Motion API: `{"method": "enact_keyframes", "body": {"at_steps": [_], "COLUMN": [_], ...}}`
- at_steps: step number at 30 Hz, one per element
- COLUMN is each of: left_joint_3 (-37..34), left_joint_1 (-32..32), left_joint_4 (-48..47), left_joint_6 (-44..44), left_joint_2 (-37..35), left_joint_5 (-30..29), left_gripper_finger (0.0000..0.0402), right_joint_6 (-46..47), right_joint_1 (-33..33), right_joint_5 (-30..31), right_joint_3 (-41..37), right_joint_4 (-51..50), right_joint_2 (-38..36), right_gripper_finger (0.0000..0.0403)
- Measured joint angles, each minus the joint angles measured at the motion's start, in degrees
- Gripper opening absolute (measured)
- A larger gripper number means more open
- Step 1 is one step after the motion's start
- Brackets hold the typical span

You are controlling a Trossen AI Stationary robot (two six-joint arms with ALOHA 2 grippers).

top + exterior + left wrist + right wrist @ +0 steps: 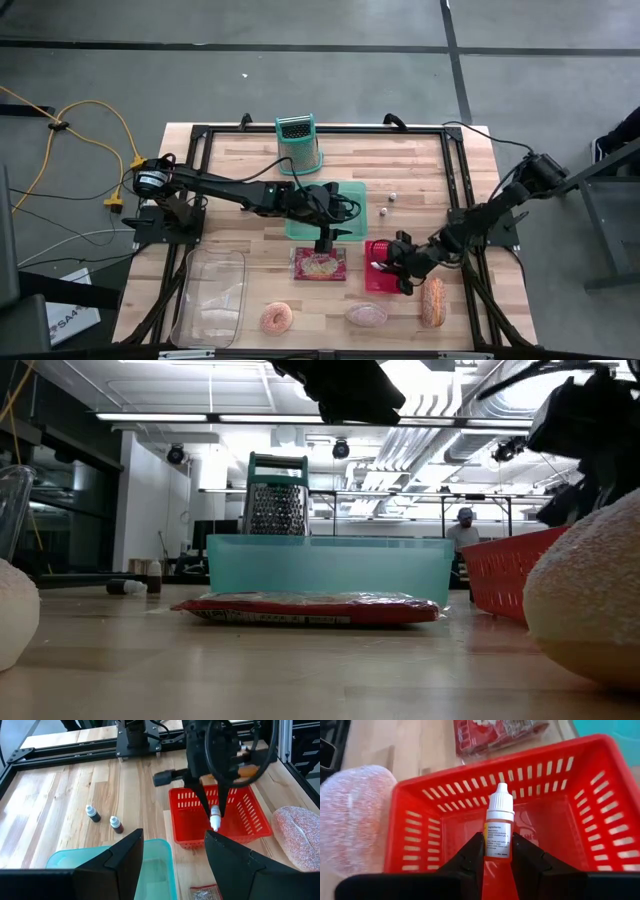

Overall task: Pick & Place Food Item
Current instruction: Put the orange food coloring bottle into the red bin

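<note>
Clamping a small dropper bottle [499,827] by its labelled body, the right end effector [498,851] hangs over the red basket [600,795], cap toward the basket floor. The bottle looks light, stiff and smooth, so a hold across the flat of the label, as here, seems safer than one on the tapered cap. In the high view the basket sits on the counter [230,160] just beside a packet of food [318,264], with a bread roll [433,302] close on its other side. The left end effector [323,243] hovers over the packet's far edge, near the teal tray [345,192], its fingers apart and empty. Two more dropper bottles [116,824] stand well apart from the basket.
</note>
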Motion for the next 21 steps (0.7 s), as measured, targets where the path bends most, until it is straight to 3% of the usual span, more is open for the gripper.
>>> {"method": "enact_keyframes", "body": {"at_steps": [13,21], "left_joint_3": [0.0,0.0], "left_joint_1": [0.0,-0.02], "left_joint_4": [-0.02,-0.02], "left_joint_6": [0.0,0.0], "left_joint_2": [0.0,0.0], "left_joint_5": [-0.04,-0.17], "left_gripper_finger": [0.0205,0.0205], "right_joint_6": [-0.17,-0.61], "right_joint_1": [-0.28,-0.28], "right_joint_5": [-0.05,1.22], "right_joint_3": [0.0,0.0], "right_joint_4": [1.68,1.68], "right_joint_2": [1.95,1.95], "right_gripper_finger": [0.0067,0.011]}}
